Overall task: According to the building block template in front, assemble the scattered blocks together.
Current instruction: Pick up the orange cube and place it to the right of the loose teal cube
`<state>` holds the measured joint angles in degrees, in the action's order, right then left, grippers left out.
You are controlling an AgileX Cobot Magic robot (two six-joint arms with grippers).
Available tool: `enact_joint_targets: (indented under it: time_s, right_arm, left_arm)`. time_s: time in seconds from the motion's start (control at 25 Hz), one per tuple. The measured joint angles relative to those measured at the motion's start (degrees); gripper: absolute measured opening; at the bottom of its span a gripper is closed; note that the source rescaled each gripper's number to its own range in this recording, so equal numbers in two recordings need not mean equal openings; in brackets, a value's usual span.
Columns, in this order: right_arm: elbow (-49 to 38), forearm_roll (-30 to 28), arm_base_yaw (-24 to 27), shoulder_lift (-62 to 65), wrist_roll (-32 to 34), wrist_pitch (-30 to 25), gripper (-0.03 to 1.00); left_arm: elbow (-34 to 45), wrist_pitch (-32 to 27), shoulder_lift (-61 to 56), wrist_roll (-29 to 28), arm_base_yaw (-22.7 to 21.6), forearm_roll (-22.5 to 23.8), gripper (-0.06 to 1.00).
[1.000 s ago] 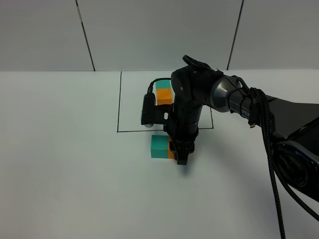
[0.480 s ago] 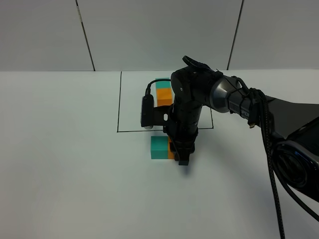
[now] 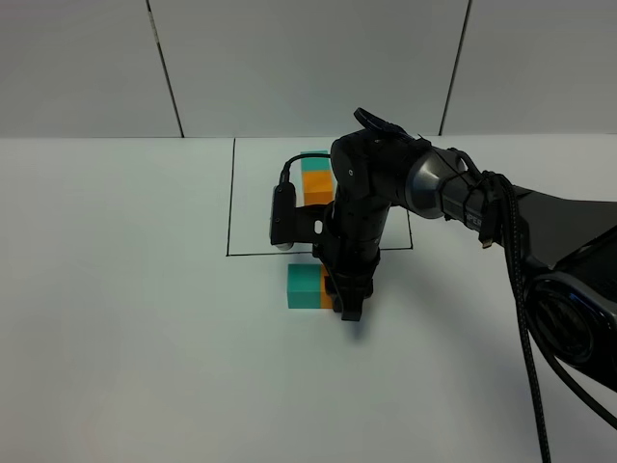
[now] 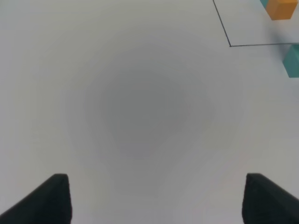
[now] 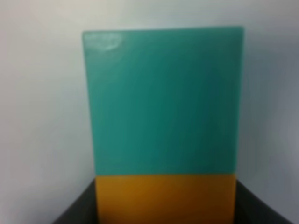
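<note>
The template, a teal cube (image 3: 312, 160) joined to an orange cube (image 3: 317, 187), sits inside the black drawn rectangle (image 3: 230, 203). In front of the rectangle the loose teal cube (image 3: 305, 287) touches the loose orange cube (image 3: 329, 293), which my right gripper (image 3: 348, 305) mostly hides. In the right wrist view the teal cube (image 5: 163, 100) sits flush against the orange cube (image 5: 166, 198), with the fingers (image 5: 77, 212) closed on the orange cube's sides. My left gripper (image 4: 156, 200) is open over bare table, out of the exterior view.
The white table (image 3: 125, 318) meets a white panelled wall (image 3: 308, 58) behind. The left wrist view shows the rectangle's corner (image 4: 230, 45), the template's orange cube (image 4: 281, 8) and the loose teal cube (image 4: 293, 59) at its edge. The right arm's cable (image 3: 525, 318) hangs on the right.
My right gripper has shifted slightly left with the orange cube, and the teal cube has slid a little left with it.
</note>
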<state>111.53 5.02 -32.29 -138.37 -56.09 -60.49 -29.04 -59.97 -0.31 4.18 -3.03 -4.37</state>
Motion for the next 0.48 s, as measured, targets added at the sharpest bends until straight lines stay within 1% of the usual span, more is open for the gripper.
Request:
enact_joint_targets:
  time_s: [0.08,0.12,0.16,0.2,0.32,0.4,0.48]
  right_arm:
    - [0.0,0.3,0.0,0.0,0.0,0.3,0.05]
    - [0.0,1.1,0.0,0.0,0.4,1.1,0.11]
    - [-0.1,1.2,-0.1,0.0,0.8,1.4,0.19]
    - [-0.1,1.5,-0.1,0.2,1.5,1.5,0.3]
    - [-0.2,1.5,-0.2,2.0,7.1,1.0,0.65]
    - [-0.2,1.4,0.2,4.8,12.3,-0.5,0.81]
    - [-0.2,0.9,1.3,8.0,16.8,-2.4,0.88]
  left_arm:
    - [0.0,0.0,0.0,0.0,0.0,0.0,0.67]
    - [0.0,0.0,0.0,0.0,0.0,0.0,0.67]
    - [0.0,0.0,0.0,0.0,0.0,0.0,0.67]
    - [0.0,0.0,0.0,0.0,0.0,0.0,0.67]
    - [0.0,0.0,0.0,0.0,0.0,0.0,0.67]
    - [0.0,0.0,0.0,0.0,0.0,0.0,0.67]
    - [0.0,0.0,0.0,-0.1,0.0,0.0,0.67]
